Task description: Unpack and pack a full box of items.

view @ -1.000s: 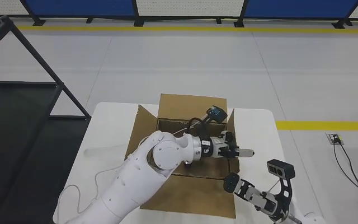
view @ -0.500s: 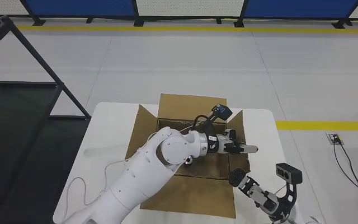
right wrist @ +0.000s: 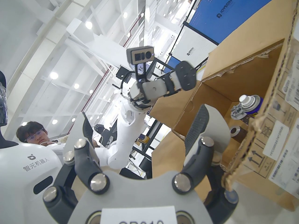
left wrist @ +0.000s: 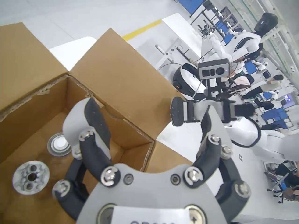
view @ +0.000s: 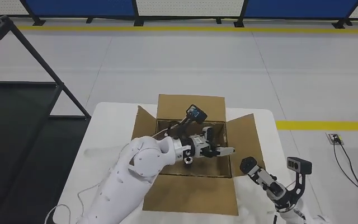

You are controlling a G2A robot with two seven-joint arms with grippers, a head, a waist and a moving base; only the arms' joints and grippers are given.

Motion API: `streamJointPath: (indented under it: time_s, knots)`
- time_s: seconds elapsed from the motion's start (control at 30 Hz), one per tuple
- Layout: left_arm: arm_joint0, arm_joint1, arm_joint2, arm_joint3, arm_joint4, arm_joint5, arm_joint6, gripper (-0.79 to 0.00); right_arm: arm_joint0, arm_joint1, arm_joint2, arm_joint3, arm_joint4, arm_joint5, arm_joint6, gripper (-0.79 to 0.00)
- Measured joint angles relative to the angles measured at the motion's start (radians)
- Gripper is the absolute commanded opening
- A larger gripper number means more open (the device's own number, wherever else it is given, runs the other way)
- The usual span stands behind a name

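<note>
An open cardboard box (view: 193,106) stands in the middle of the white table (view: 109,129). My left gripper (view: 219,143) hovers over the box's right half, open, with nothing between its fingers (left wrist: 93,122). Below it, on the box floor, are a round metal disc with holes and the top of a spray can. My right gripper (view: 250,167) is outside the box, by the near right corner, below the spread right flap (view: 246,134). It is open and empty (right wrist: 144,127). From there a blue spray can (right wrist: 249,101) with a white cap stands inside the box.
All the flaps are spread outward; the near flap (view: 190,196) lies flat toward the table's front edge. The right flap's outer face carries paper labels (right wrist: 278,138). Bare table lies left of the box. A black frame (view: 39,67) stands off the table's left side.
My left gripper has pulled back from the right flap to over the box's inside. The right flap has folded outward. My right gripper has shifted right and a little farther from the front edge.
</note>
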Motion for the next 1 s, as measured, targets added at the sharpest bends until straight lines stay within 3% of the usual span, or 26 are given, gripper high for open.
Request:
streamJointPath:
  time_s: [0.23, 0.43, 0.73, 1.0]
  knots:
    - [0.211, 0.055, -0.217, -0.234, 0.021, -0.029, -0.026, 0.000, 0.013, 0.006, 0.015, 0.022, -0.019, 0.074, -0.010, 0.000]
    - [0.374, 0.083, -0.344, -0.377, 0.012, -0.072, -0.025, 0.000, -0.017, 0.010, 0.042, -0.027, -0.079, 0.132, -0.044, 0.000]
    - [0.542, 0.105, -0.405, -0.474, 0.041, -0.141, 0.022, 0.000, 0.021, 0.012, 0.036, -0.083, -0.165, 0.271, -0.113, 0.000]
    - [0.621, 0.117, -0.438, -0.503, 0.051, -0.167, 0.070, 0.000, 0.070, 0.015, 0.026, -0.094, -0.191, 0.377, -0.114, 0.000]
